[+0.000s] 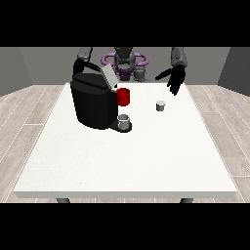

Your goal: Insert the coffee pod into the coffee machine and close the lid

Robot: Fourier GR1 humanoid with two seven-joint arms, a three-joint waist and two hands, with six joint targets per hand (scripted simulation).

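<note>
A black coffee machine (93, 103) stands on the left half of the white table (127, 156), its grey lid (109, 76) tilted up and open. A small grey cup (124, 120) sits on the machine's tray. The small white coffee pod (160, 105) rests on the table to the right of the machine. The hand at the view's right (175, 79) hangs above the table's far edge, fingers relaxed and pointing down, behind and to the right of the pod and apart from it. The hand at the view's left is partly hidden behind the machine.
The machine's red pod holder juts out just right of its top. The robot's torso (125, 61) is behind the far table edge. Wooden floor surrounds the table.
</note>
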